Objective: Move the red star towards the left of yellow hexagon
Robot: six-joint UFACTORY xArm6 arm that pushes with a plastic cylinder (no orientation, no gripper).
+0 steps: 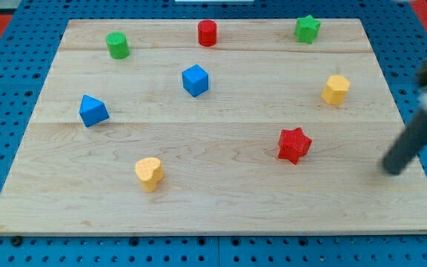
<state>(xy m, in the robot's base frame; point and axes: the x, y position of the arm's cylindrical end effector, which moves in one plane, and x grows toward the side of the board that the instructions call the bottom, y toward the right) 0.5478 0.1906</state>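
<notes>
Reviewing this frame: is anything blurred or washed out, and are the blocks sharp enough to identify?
Camera view: lighting is even and soft, with only faint shadows under the blocks; the board shows no strong glare. The rod is motion-blurred at the view's right, so my tip is smeared, lying to the right of the red star. The red star and yellow hexagon are sharp enough to identify.

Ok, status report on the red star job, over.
My tip at view's right, clear of blocks. Red star sits below-left of yellow hexagon. Nothing between.
</notes>
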